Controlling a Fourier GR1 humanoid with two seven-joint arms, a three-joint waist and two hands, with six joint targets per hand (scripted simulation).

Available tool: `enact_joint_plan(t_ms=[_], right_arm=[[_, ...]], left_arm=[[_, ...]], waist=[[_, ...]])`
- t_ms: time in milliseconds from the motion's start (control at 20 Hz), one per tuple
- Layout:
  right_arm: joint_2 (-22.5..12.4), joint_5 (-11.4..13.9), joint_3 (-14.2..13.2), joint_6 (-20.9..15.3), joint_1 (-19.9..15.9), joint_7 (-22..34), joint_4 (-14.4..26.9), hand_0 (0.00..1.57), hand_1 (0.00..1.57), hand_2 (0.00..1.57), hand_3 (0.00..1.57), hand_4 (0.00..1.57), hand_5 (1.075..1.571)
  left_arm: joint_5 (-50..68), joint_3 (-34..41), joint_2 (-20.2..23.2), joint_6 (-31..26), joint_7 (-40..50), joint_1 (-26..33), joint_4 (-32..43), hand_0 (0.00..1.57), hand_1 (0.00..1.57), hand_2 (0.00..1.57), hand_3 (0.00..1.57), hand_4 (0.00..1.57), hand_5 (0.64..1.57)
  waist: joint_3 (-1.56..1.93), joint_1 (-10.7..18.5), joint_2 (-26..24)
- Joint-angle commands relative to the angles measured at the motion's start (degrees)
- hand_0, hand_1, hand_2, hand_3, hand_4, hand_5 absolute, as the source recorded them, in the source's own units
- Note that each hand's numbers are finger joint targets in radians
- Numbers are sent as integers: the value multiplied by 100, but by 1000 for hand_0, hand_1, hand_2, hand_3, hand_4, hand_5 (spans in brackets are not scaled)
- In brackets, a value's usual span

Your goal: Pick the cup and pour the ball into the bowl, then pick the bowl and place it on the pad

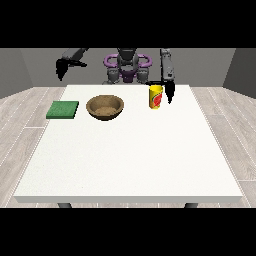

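Hand at the view's right (pixel 170 92): you have it hanging just beside the cup, fingers pointing down toward the table. You cannot tell from here how far they are spread, or whether they touch the cup's wall.
Cup (pixel 156 96): yellow with a red mark, upright on the table, immediately to the view's left of those fingers. No grasp on it is visible.
Ball: you cannot see it; the cup's inside is not readable from this side.
Bowl (pixel 105 107): brown and wooden, upright, well to the view's left of the fingers, past the cup.
Pad (pixel 63 109): green and square, flat on the table, farther from the fingers than the bowl, just beyond it toward the view's left.
Hand at the view's left (pixel 60 69): raised above and behind the table's far corner, well apart from every object; its fingers point downward, their spread unclear.
Table (pixel 130 160): white, carrying cup, bowl and pad along its far half.
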Motion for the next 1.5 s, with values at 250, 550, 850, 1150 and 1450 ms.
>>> enact_joint_plan(t_ms=[250, 550, 850, 1150, 1450], right_arm=[[-39, 147, -67, 39, -331, -485, 768, 0, 0, 0, 0, 0, 1571], [-233, 58, -168, 155, -391, -453, 616, 0, 0, 0, 0, 0, 1571], [-291, 89, -201, 172, -609, -560, 931, 0, 0, 0, 0, 0, 1570], [-529, -254, -410, 495, -416, -419, 750, 0, 0, 0, 0, 0, 1570], [-803, -349, -539, 566, -268, 285, 1193, 0, 0, 0, 0, 0, 1569]], left_arm=[[-200, 63, -25, 380, -1122, -706, 1655, 0, 0, 0, 0, 0, 1520], [44, 436, 493, 83, -1549, -1276, 2531, 0, 0, 0, 0, 0, 1526], [-910, -130, -165, 1981, -1944, -1021, 2358, 1286, 1286, 1571, 1571, 1403, 1268], [-946, 50, 32, 2165, -1939, -911, 2541, 1327, 1327, 1571, 1571, 1500, 1241], [-1908, -540, 1037, 2452, -503, -918, 2272, 1381, 1381, 1571, 1571, 1571, 1341]], waist=[[2, 79, 129], [0, -162, 420], [9, -210, 527], [2, -426, 338], [14, -54, -955]])
